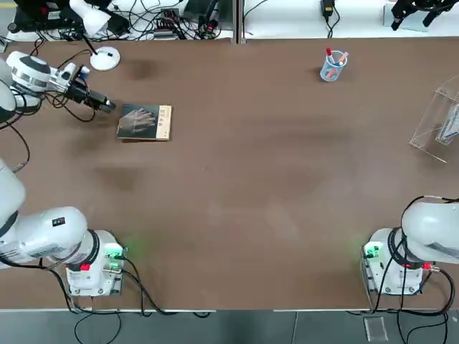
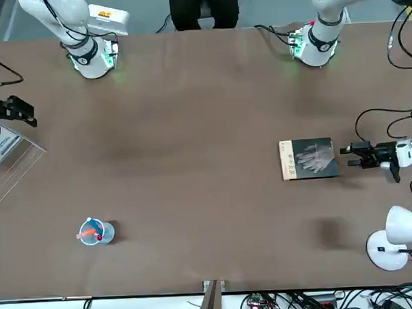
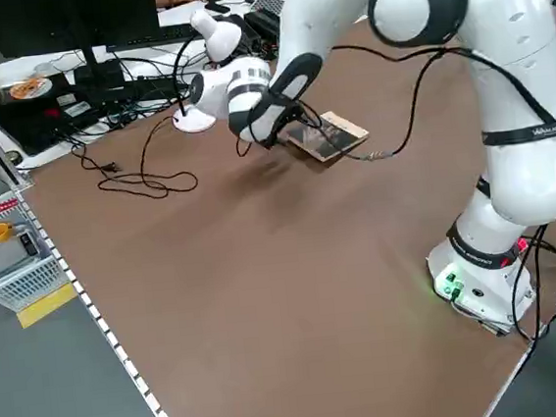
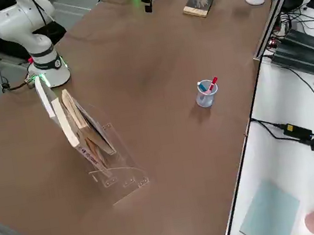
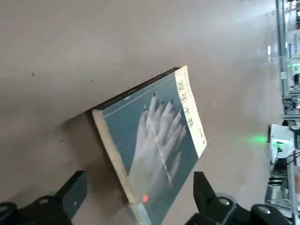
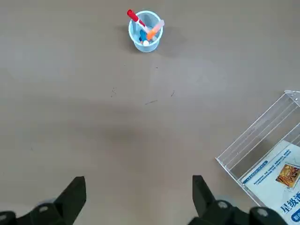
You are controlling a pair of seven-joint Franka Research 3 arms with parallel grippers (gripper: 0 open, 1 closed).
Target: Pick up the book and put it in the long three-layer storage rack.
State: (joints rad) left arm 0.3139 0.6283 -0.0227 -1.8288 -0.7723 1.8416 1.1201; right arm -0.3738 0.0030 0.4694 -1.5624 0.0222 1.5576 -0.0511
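Brown bench (image 1: pixel 251 179), cables along the far edge. Left gripper (image 1: pixel 109 105) released, low, just beside the book (image 1: pixel 144 122), which lies flat, not yet grasped. Rack (image 1: pixel 437 122) far right, well apart; right gripper (image 2: pixel 23 111) released, idle near it. Grasp, carry, insert all remain.

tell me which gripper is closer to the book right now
Left. The left gripper hangs open just beside the book, at its edge away from the tan strip, not touching it. The right gripper is open far across the table, by the storage rack.
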